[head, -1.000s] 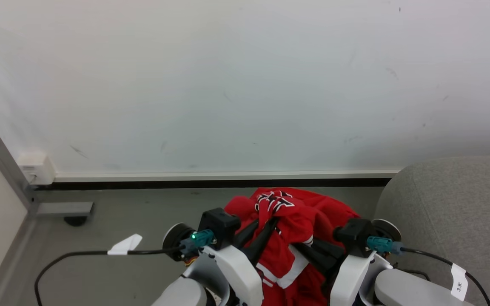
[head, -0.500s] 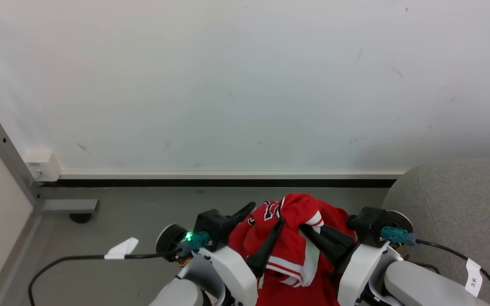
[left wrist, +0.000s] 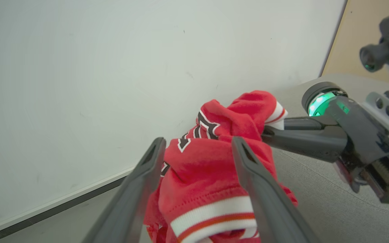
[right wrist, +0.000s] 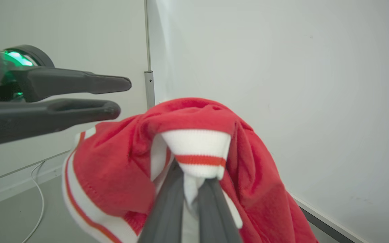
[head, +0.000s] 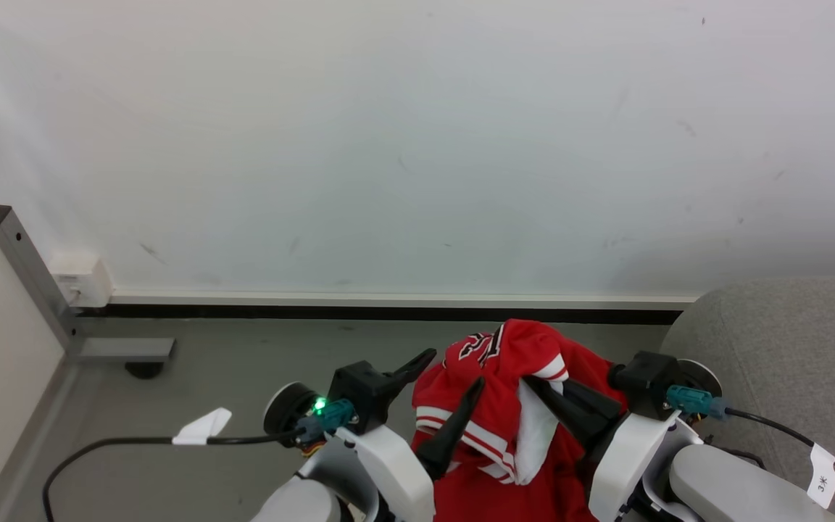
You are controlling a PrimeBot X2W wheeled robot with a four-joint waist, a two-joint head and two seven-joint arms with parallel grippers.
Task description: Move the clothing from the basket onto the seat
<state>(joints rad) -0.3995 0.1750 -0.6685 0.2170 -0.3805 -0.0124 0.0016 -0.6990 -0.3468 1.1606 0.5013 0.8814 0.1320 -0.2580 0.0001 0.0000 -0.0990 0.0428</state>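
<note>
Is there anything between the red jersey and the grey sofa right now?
Only the right arm is in between. The jersey hangs from the shut right end effector, and the sofa lies to the right, beyond that arm. The open left end effector is on the jersey's other side, away from the sofa.

The jersey [head: 512, 348] hangs between our two grippers, in front of the wall [head: 417, 145] and above the floor [head: 243, 362]. Our left gripper [head: 452, 367] sits at its left side, one finger to its left and one in front of it. Our right gripper [head: 533, 380] is at its right, with a fold of it between the fingertips. The sofa [head: 787, 348] lies to the right, just beside our right arm, its back edge near the wall. Far left, a post [head: 22, 268] stands against the wall with a box [head: 84, 279] beside it. A cable [head: 120, 440] runs left from our left wrist.
</note>
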